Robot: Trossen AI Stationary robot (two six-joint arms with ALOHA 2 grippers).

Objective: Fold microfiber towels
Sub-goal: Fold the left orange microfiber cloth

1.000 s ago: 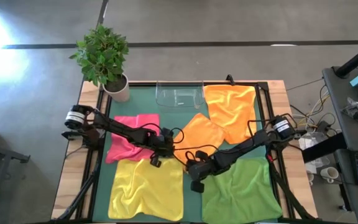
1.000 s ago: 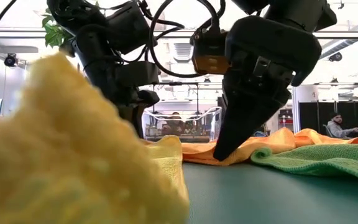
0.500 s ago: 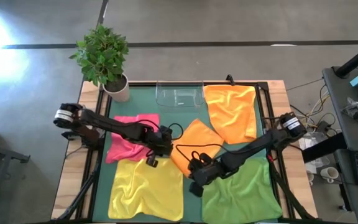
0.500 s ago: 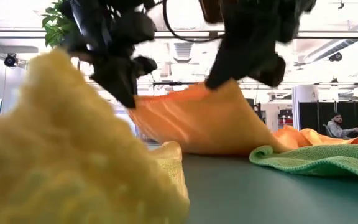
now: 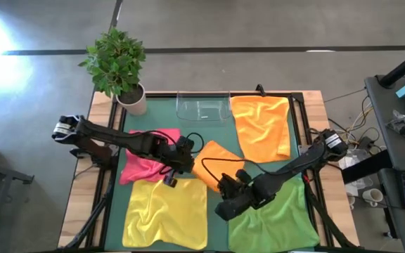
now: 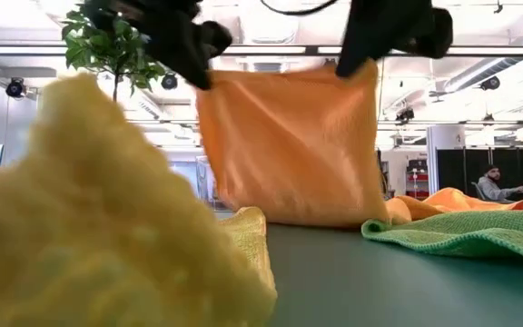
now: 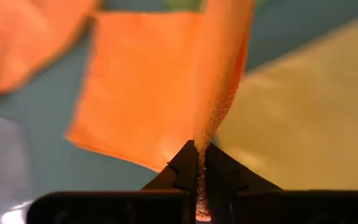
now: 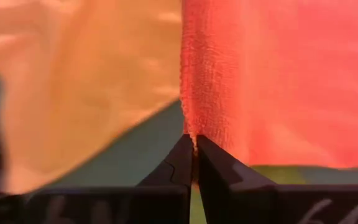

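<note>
the middle orange towel [image 5: 215, 161] is hanging in the air over the centre of the counter [image 5: 317, 112], held up by two corners so that it is drooping as a curtain with its lower edge resting on the dark green mat [image 5: 162, 114]. the left hand [image 5: 180, 163] is pinching one upper corner, its fingers [image 7: 185, 171] pressed tight on the cloth edge in its wrist view. the right hand [image 5: 232, 188] is pinching the other upper corner in the same way, fingers [image 8: 183, 160] closed on the fabric. in the low view the towel [image 6: 291, 150] is spreading flat between the two grips.

around it the other towels are lying unfolded on the mat: the second orange towel [image 5: 261, 125] toward the far right, the pink towel [image 5: 143, 153] crumpled at the left, the yellow towel [image 5: 166, 213] at the near left and the green towel [image 5: 276, 219] at the near right under the right arm. a clear plastic tray [image 5: 203, 107] is sitting at the far edge, and a potted plant [image 5: 117, 65] is standing at the far left corner.
</note>
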